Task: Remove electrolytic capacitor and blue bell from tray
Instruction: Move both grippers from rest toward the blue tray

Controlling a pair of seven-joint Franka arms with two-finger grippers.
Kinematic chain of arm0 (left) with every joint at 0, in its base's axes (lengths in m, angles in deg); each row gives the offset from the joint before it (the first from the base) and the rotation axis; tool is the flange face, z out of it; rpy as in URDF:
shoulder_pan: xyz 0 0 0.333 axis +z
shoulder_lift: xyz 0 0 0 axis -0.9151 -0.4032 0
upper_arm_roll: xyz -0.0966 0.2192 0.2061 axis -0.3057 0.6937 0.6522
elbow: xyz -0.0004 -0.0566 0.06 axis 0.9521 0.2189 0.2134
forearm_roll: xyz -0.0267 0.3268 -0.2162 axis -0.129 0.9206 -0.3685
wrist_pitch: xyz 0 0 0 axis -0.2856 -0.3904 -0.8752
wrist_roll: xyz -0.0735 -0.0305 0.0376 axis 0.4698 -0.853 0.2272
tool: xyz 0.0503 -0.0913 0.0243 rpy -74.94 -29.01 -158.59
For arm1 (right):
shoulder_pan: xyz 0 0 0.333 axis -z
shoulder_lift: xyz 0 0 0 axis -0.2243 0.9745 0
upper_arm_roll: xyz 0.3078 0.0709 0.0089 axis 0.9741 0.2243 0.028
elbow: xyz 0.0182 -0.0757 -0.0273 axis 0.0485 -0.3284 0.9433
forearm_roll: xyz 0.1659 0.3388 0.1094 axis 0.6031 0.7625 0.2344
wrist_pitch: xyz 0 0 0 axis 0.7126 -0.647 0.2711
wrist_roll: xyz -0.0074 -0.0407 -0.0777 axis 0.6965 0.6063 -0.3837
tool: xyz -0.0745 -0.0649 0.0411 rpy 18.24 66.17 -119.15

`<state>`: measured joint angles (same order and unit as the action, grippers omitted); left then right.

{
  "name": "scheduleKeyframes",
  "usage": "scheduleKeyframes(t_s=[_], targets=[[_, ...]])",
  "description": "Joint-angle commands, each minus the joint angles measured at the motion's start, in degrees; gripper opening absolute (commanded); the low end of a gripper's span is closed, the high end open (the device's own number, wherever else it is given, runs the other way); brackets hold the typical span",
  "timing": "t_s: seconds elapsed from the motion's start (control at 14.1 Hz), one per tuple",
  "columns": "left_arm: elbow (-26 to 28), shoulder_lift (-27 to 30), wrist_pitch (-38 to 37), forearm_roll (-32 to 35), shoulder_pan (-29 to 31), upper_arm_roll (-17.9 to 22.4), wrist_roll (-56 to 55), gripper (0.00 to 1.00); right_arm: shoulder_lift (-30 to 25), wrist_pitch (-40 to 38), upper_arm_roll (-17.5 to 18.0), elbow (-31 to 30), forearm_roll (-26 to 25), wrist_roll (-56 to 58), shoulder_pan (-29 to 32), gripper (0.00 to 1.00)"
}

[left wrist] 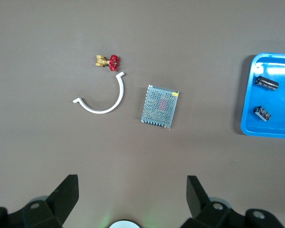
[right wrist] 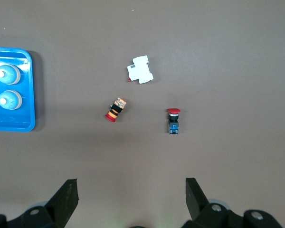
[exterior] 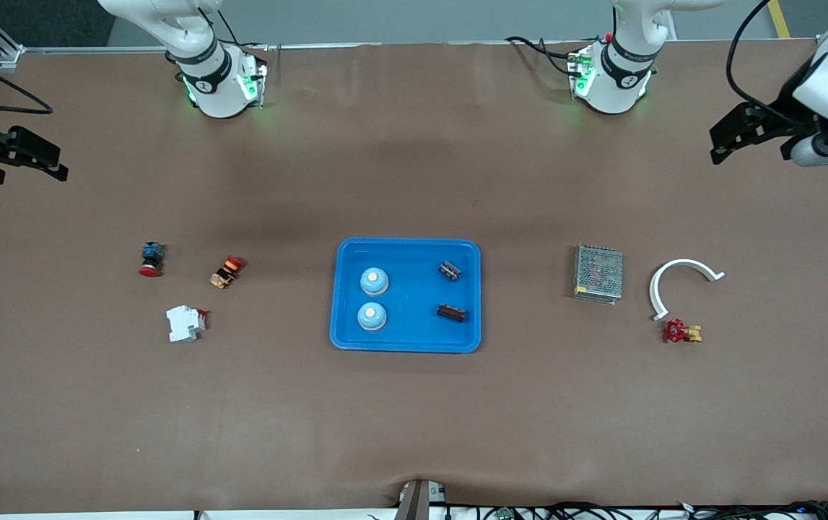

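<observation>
A blue tray [exterior: 406,342] lies mid-table. In it are two pale blue bells [exterior: 375,281] [exterior: 372,316] at the right arm's end and two dark capacitors [exterior: 450,271] [exterior: 451,313] at the left arm's end. The capacitors [left wrist: 266,82] [left wrist: 262,113] show in the left wrist view and the bells [right wrist: 7,74] [right wrist: 10,100] in the right wrist view. My left gripper [exterior: 728,141] is open and empty, high over the table's edge at the left arm's end. My right gripper [exterior: 38,160] is open and empty, high over the right arm's end.
Toward the left arm's end lie a metal mesh box [exterior: 598,273], a white curved piece [exterior: 661,311] and a red-and-brass valve [exterior: 682,331]. Toward the right arm's end lie a red-capped button [exterior: 151,258], a small orange-red part [exterior: 227,271] and a white breaker [exterior: 185,323].
</observation>
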<state>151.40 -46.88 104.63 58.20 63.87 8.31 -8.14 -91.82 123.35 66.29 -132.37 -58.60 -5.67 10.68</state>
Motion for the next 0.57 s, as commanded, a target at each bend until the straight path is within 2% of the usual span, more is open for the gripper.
scheduleKeyframes(t_s=[0.0, 0.28, 0.5], targets=[[0.4, -2.0, 0.0, -3.3, 0.0, -1.5, -4.8, 1.00, 0.2, 0.2, -0.4, 0.5, -0.3, -4.0, -2.6, 1.00], [1.8, -6.0, 4.2, -3.6, -0.1, -5.7, -9.7, 1.00, 2.0, 2.5, -0.3, 0.4, -0.1, -16.9, -11.7, 1.00], [2.8, -10.6, 9.5, -2.9, -0.7, -10.3, -18.2, 1.00, 6.0, 6.8, -0.3, 0.3, 0.0, -25.5, -19.1, 1.00]])
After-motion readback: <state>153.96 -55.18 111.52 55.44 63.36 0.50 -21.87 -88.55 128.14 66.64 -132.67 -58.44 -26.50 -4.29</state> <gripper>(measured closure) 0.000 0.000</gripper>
